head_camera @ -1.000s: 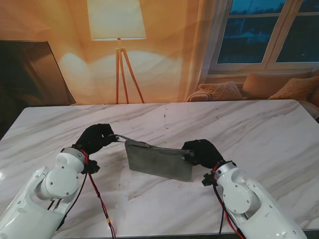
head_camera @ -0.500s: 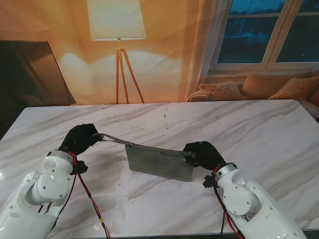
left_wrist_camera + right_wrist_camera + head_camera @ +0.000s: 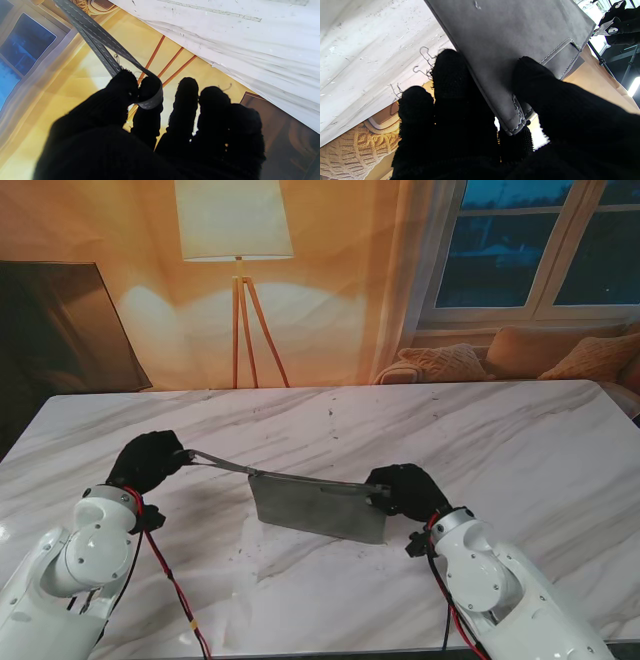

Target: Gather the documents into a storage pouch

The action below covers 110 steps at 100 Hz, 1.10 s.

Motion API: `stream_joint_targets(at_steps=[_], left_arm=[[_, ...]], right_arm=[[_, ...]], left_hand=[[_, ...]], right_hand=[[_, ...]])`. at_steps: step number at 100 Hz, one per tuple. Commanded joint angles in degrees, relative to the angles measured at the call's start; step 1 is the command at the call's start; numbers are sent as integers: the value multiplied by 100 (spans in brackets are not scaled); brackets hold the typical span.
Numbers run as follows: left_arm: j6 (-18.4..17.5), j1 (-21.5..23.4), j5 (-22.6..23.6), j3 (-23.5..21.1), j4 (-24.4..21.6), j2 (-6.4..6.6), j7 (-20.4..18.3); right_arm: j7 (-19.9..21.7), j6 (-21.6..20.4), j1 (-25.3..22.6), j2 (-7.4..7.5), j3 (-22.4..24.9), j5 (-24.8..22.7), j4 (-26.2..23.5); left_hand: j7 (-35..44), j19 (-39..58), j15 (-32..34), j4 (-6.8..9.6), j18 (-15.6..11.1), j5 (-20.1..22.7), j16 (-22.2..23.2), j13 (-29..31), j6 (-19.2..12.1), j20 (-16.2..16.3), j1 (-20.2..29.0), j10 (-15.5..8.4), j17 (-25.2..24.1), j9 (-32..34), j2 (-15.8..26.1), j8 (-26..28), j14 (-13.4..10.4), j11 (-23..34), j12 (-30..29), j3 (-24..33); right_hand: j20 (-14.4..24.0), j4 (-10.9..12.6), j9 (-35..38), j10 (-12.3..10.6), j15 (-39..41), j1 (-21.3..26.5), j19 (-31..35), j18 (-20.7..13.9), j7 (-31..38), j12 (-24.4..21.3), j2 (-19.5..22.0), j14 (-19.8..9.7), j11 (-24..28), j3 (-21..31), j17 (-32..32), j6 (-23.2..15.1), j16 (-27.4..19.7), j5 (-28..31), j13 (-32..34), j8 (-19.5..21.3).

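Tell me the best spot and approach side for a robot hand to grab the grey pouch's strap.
Probably the far end of the strap, from the robot's left. It stretches out leftward from the pouch, a flat narrow band off the table, so thumb and finger can pinch it, as the left robot hand does. The right robot hand holds the opposite edge.

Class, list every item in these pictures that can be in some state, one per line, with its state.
Pouch: grey, lifted at its right end, no documents visible.
Strap: pulled out toward the left, looped round a finger.
Left hand: shut on the strap.
Right hand: shut on the pouch's corner.
Floor lamp: lit.
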Motion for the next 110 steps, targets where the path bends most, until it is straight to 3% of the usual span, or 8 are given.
stream_joint_targets(at_steps=[1,43,58,79,89,98,105,110], left_arm=[[35,3,0,-33,29,3,-39],[30,46,100,-79,22,-2,40],[8,43,146,-64,38,10,14],[-26,43,196,42,18,54,-183],[-74,39,210,111,6,70,-252],[-110,36,213,162,-21,94,-371],[-125,30,188,206,-40,106,-444],[-149,25,159,237,-48,114,-492]], right_arm=[[65,58,-10,9,-5,-12,66],[34,77,24,-3,-38,7,88],[23,125,65,-17,-65,58,93],[42,194,156,-36,-128,163,69],[76,262,218,-55,-181,301,55],[92,352,287,-81,-238,453,47],[91,430,356,-100,-288,529,53],[99,473,421,-111,-327,580,76]], left_hand=[[236,67,29,90,-387,-19,-12,-23,228,-27,146,-42,-23,-67,85,18,447,7,-76,87],[187,-9,-69,90,-403,-60,-56,-93,140,-74,162,-44,-83,-120,8,-100,450,-72,-128,78],[-55,-181,-381,58,-459,-272,-190,-297,-33,-252,280,-15,-279,-264,-137,-546,473,-380,-378,-21],[-2008,-812,-1565,108,-808,-710,-679,-1223,-310,-920,222,-209,-1369,-990,-182,-1935,150,-1322,-1198,-24],[-2948,-934,-2040,162,-923,-868,-871,-1548,-394,-1315,-9,-318,-1748,-1314,-109,-2152,-28,-1621,-1506,149],[-3641,-1191,-2483,304,-1000,-1034,-1059,-1838,-505,-1592,-295,-411,-2056,-1559,160,-2315,-201,-1850,-1679,265],[-4199,-1555,-2918,551,-1046,-1199,-1262,-2093,-604,-1813,-524,-516,-2247,-1805,474,-2526,-366,-2059,-1853,324],[-4447,-1815,-3187,612,-1079,-1326,-1391,-2237,-693,-1896,-531,-569,-2353,-1922,503,-2679,-450,-2172,-1953,317]], right_hand=[[-72,205,152,272,126,391,204,0,564,69,211,-192,101,489,-59,-240,17,595,58,267],[-78,201,137,254,130,374,198,-11,556,71,247,-211,111,458,-65,-256,24,581,49,292],[-77,196,92,233,135,346,202,-52,561,89,357,-251,135,380,-72,-320,50,552,22,348],[-67,197,58,260,170,314,238,-86,547,82,462,-277,191,261,-41,-357,73,482,46,430],[-67,194,55,265,177,296,251,-89,540,61,476,-269,211,237,-17,-352,74,466,61,445],[-69,184,14,261,178,277,249,-98,525,49,516,-267,221,196,-38,-337,75,407,44,448],[-69,173,-14,249,177,253,252,-105,497,40,542,-262,229,151,-47,-328,76,354,27,424],[-69,171,-32,226,176,243,253,-107,486,35,563,-267,237,129,-49,-333,77,336,14,402]])
